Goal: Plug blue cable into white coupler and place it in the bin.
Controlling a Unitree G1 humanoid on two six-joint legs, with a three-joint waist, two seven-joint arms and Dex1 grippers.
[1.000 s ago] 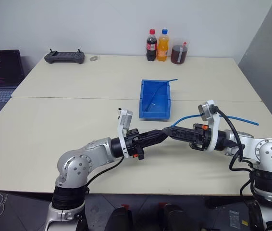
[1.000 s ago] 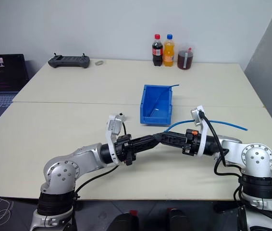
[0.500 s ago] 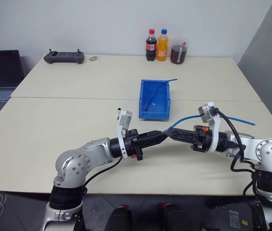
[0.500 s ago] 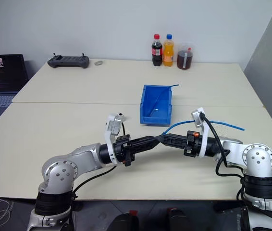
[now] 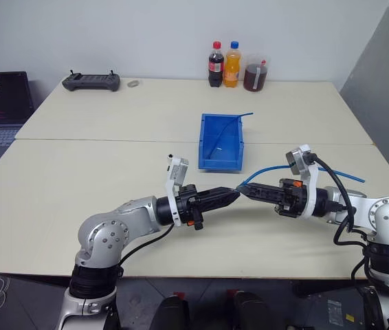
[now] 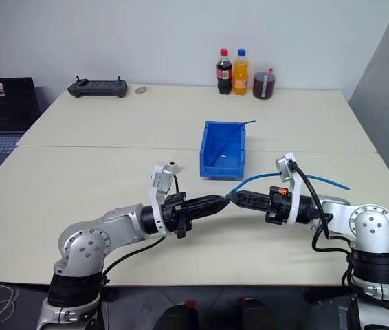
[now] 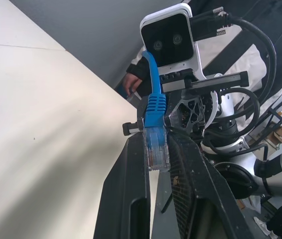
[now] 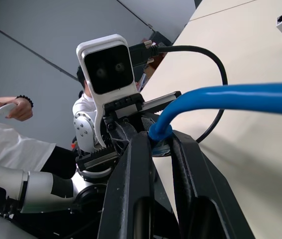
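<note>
Left gripper (image 5: 234,194) clamped on blue cable (image 7: 154,124) plug. Right gripper (image 5: 244,190) closed round the same cable just behind it, tips meeting above the table, bin (image 5: 220,143) just beyond.

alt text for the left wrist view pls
The left gripper is shut on the clear plug of the blue cable, held between its two black fingers. Facing it close up is the right gripper's wrist camera, above a cream table.
</note>
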